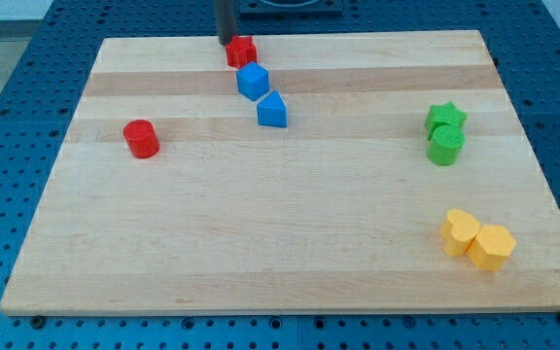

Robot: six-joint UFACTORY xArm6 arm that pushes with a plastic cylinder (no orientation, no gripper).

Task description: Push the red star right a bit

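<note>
The red star (242, 51) lies near the top edge of the wooden board (290, 243), left of the middle. My tip (226, 42) is just left of the star, touching or almost touching its left side. A blue cube (253, 81) sits right below the star, and a blue triangular block (271, 111) lies below that.
A red cylinder (142, 138) stands at the view's left. A green star (446, 118) and a green cylinder (445, 146) touch each other at the right. A yellow heart (460, 231) and a yellow hexagon (491, 246) sit at the bottom right.
</note>
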